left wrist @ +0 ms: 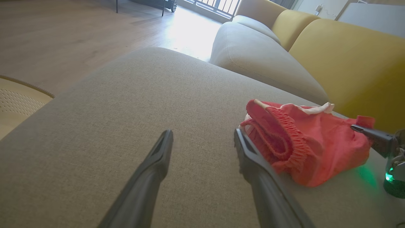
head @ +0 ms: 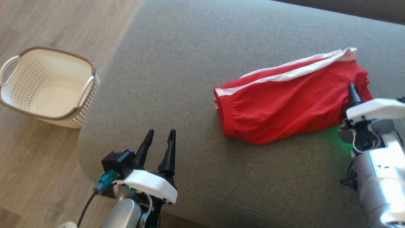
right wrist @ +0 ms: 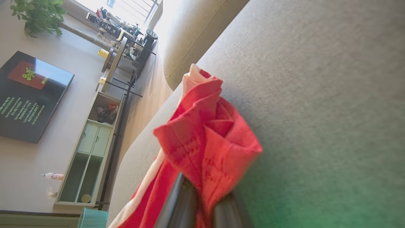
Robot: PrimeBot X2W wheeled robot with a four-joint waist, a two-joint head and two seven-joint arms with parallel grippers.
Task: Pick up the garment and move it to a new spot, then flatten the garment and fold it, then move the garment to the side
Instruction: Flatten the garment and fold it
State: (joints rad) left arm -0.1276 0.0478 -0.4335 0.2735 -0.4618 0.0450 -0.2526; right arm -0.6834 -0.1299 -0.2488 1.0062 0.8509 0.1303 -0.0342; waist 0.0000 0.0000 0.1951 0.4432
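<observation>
The garment (head: 284, 101) is a pair of red shorts with white side stripes, lying bunched on the grey-brown sofa seat (head: 190, 63) at the right. My right gripper (head: 352, 91) is at the shorts' right end, shut on a pinch of the red cloth; the right wrist view has the cloth (right wrist: 208, 139) puckered up between the two fingers. My left gripper (head: 161, 134) hovers open over the seat's front left edge, well left of the shorts, nothing between its fingers. The elastic waistband (left wrist: 278, 136) lies just right of the left gripper (left wrist: 202, 136) in its wrist view.
A cream perforated basket (head: 47, 85) with a brown rim stands on the wooden floor to the left of the sofa. Yellow back cushions (left wrist: 341, 57) rise behind the seat. A shelf unit (right wrist: 91, 152) and a dark screen (right wrist: 28, 95) stand across the room.
</observation>
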